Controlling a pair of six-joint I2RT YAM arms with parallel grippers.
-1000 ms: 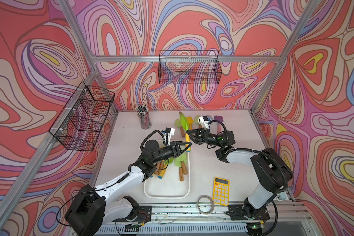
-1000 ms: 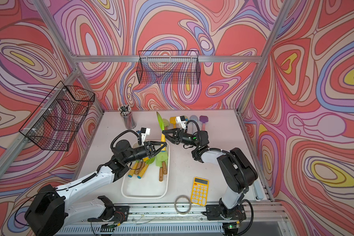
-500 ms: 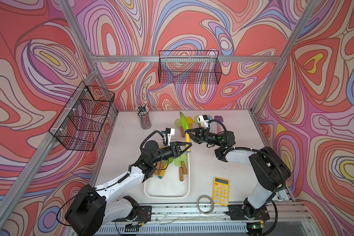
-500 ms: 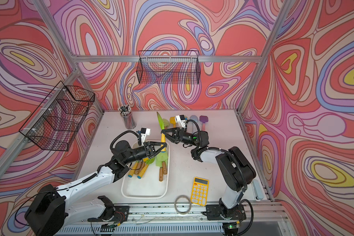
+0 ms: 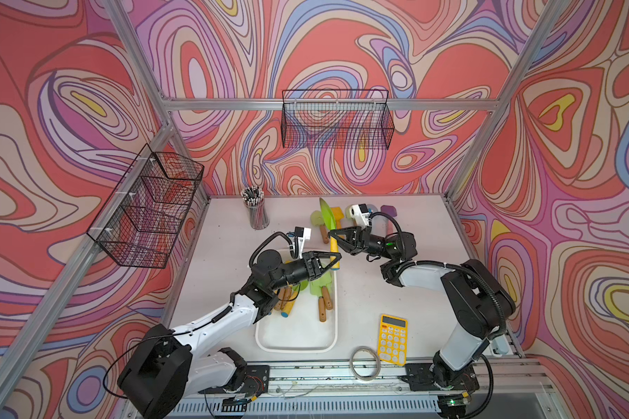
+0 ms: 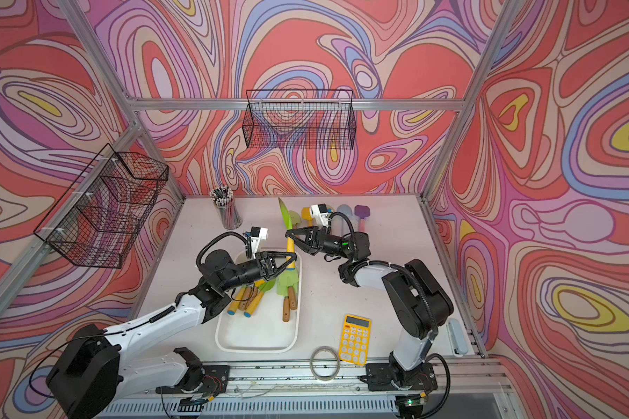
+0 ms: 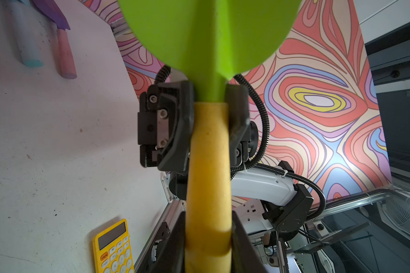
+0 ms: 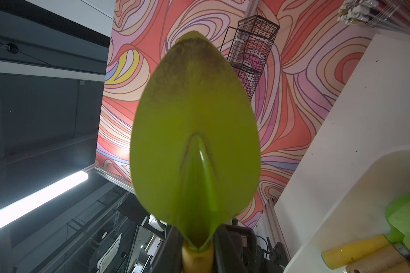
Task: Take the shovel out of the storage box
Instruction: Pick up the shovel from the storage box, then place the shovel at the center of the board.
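Note:
The shovel [image 5: 327,214] has a green blade and a yellow handle [image 6: 290,246]. It is held roughly level above the far end of the white storage box [image 5: 295,349], blade toward the back wall. My left gripper [image 5: 336,258] is shut on the rear of the handle [image 7: 208,165]. My right gripper [image 5: 333,235] is shut on the handle's front, just behind the blade [image 8: 194,130]. In the left wrist view my left gripper [image 7: 208,236] clamps the yellow handle, with the right gripper [image 7: 210,111] farther up it. The right wrist view has my right gripper [image 8: 197,250] closed at the blade's neck.
Several more hand tools [image 5: 324,301] lie in the storage box. Other small shovels [image 5: 318,219] lie on the table behind it. A pencil cup [image 5: 256,212], a yellow calculator [image 5: 392,339] and a tape roll [image 5: 364,368] stand around. Black mesh baskets [image 5: 336,119] hang on the walls.
My right gripper's jaws have closed onto the shovel's handle behind the blade. The left gripper has kept its hold and the shovel has barely moved.

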